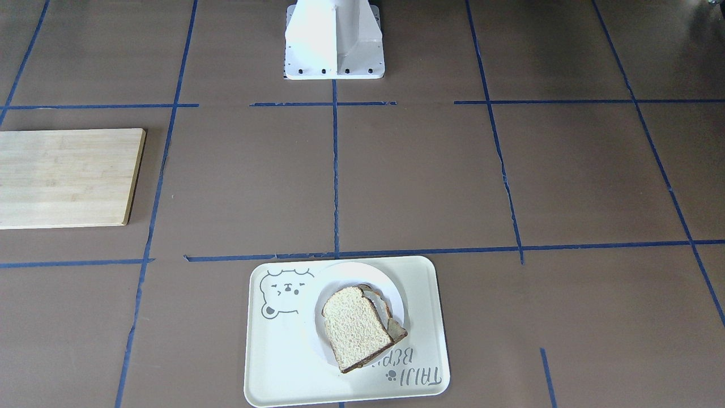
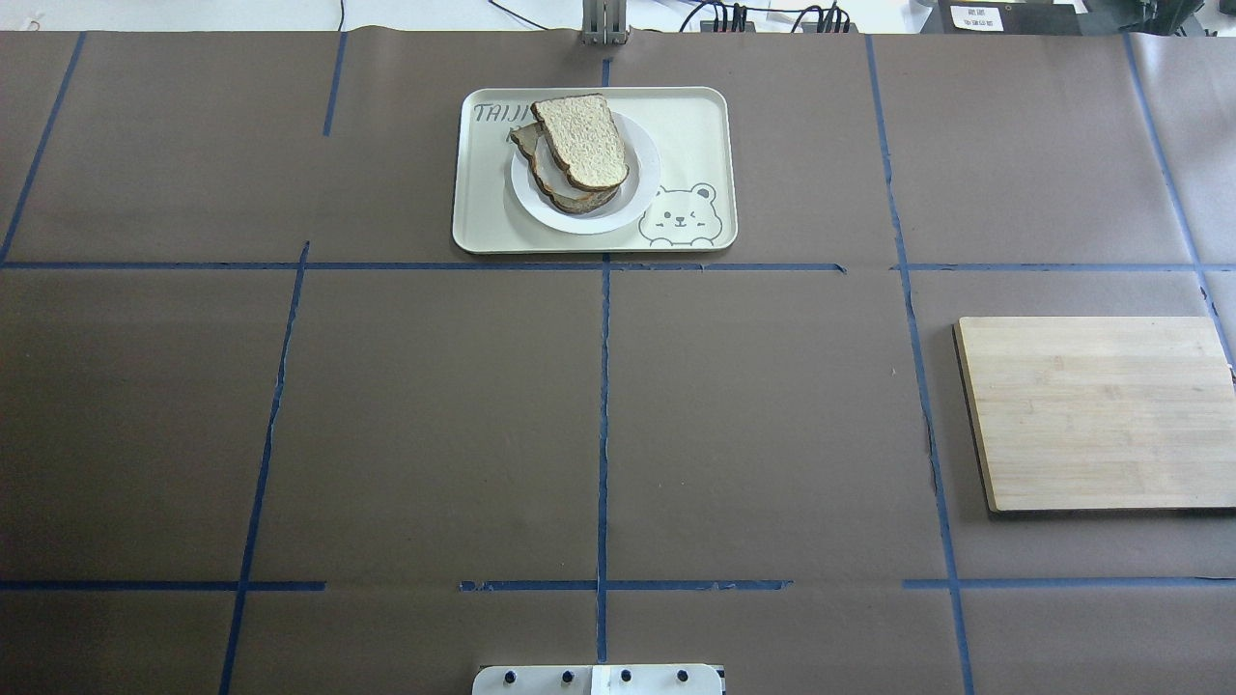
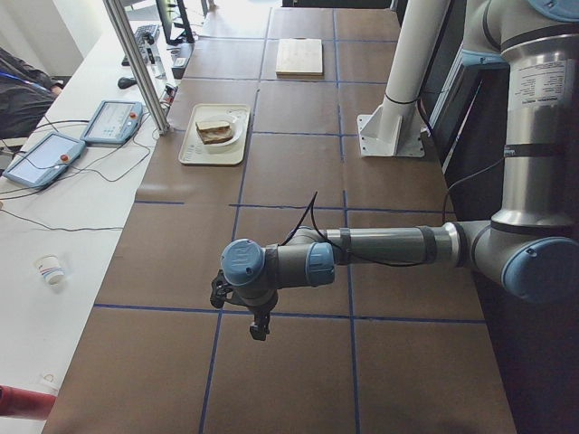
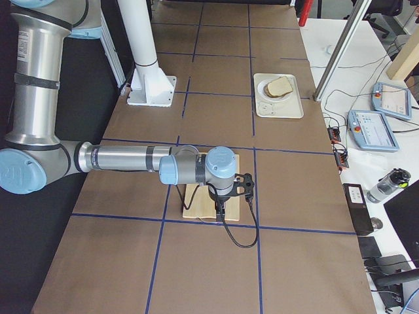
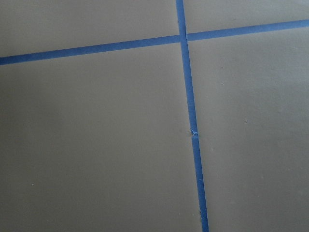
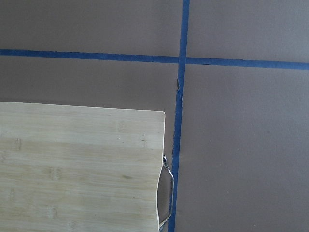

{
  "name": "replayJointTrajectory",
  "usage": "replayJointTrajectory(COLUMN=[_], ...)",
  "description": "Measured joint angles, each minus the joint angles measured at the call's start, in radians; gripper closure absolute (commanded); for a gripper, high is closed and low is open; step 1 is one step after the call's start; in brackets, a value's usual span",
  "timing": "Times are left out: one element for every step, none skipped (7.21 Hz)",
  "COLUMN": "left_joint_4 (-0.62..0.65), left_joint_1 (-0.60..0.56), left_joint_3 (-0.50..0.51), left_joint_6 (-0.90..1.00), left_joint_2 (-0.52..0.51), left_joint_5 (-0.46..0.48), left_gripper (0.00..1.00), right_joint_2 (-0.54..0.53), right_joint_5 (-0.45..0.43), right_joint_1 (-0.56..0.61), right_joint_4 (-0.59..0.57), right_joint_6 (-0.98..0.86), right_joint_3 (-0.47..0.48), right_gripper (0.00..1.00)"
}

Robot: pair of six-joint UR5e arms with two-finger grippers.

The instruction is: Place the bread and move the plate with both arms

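The bread (image 1: 355, 327) is a bare speckled slice lying on top of a second slice (image 2: 541, 176), mostly hidden under it. Both rest on the white plate (image 1: 340, 277), which sits on the tray. The bread (image 2: 579, 140) and plate (image 2: 639, 188) also show in the overhead view. My left gripper (image 3: 260, 325) hangs over bare table far from the tray, and it is open. My right gripper (image 4: 219, 210) hangs over the wooden board, and it is open too. Neither wrist view shows fingers.
The cream tray (image 2: 695, 125) with a bear drawing sits at the table's far middle edge. A bamboo cutting board (image 2: 1096, 410) lies on my right side, and its corner shows in the right wrist view (image 6: 77, 164). The white pedestal (image 1: 334, 39) stands at the robot's base. Operator pendants lie beyond the table.
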Motion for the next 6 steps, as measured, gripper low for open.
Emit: replayJointTrajectory(left_joint_4=[0.0, 0.0, 0.0, 0.0, 0.0, 0.001], left_joint_1=[0.0, 0.0, -0.001, -0.001, -0.001, -0.001], left_joint_3=[-0.001, -0.002, -0.002, -0.002, -0.001, -0.001], left_joint_6=[0.0, -0.001, -0.001, -0.001, -0.001, -0.001], left_joint_2=[0.0, -0.001, -0.001, -0.001, -0.001, -0.001], left_joint_5=[0.002, 0.004, 0.006, 0.008, 0.008, 0.008], left_gripper=[0.0, 0.0, 0.0, 0.0, 0.0, 0.0], right_joint_2=[0.0, 0.0, 0.0, 0.0, 0.0, 0.0], right_joint_5=[-0.001, -0.002, -0.003, -0.003, -0.003, -0.005], right_joint_1=[0.001, 0.003, 0.005, 0.009, 0.011, 0.013], right_joint_4=[0.0, 0.001, 0.001, 0.001, 0.0, 0.001], right_joint_6=[0.0, 0.0, -0.001, -0.001, -0.001, 0.0], right_joint_3=[0.0, 0.0, 0.0, 0.0, 0.0, 0.0], right_gripper=[0.0, 0.0, 0.0, 0.0, 0.0, 0.0])
